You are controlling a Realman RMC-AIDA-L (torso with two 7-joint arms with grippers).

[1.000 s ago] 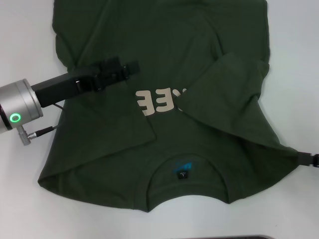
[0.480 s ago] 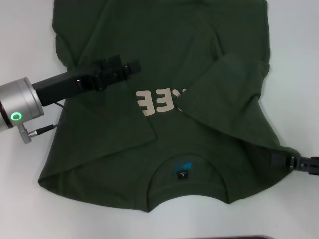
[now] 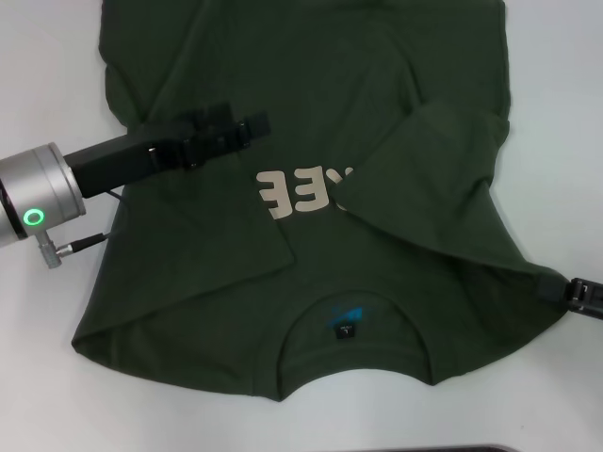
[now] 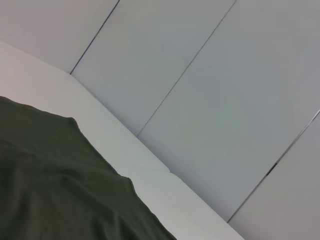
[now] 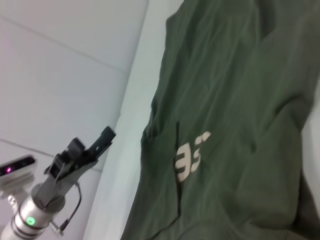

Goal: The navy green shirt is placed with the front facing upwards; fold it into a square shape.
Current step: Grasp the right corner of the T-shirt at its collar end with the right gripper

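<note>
The right gripper is seen at the right edge of the head view, drawn back toward the frame border from where it stood half a second earlier over the shirt's right shoulder; only a dark stub of it is shown, and whether its fingers are spread or closed cannot be told. The left gripper is held above the upper left of the cloth, shifted only slightly over the past second; its fingers are seen from the side and their gap cannot be judged.

The navy green shirt is spread across the white table, collar and neck label toward the bottom of the frame, both sleeves already turned in over the chest. The right sleeve flap covers the end of the pale print. The retreat is judged to mark the sleeve folds as finished, with the lengthwise folds left to be made.

The shirt's hem is cut off by the top of the frame. In the left wrist view only a corner of green cloth and wall panels are shown.
</note>
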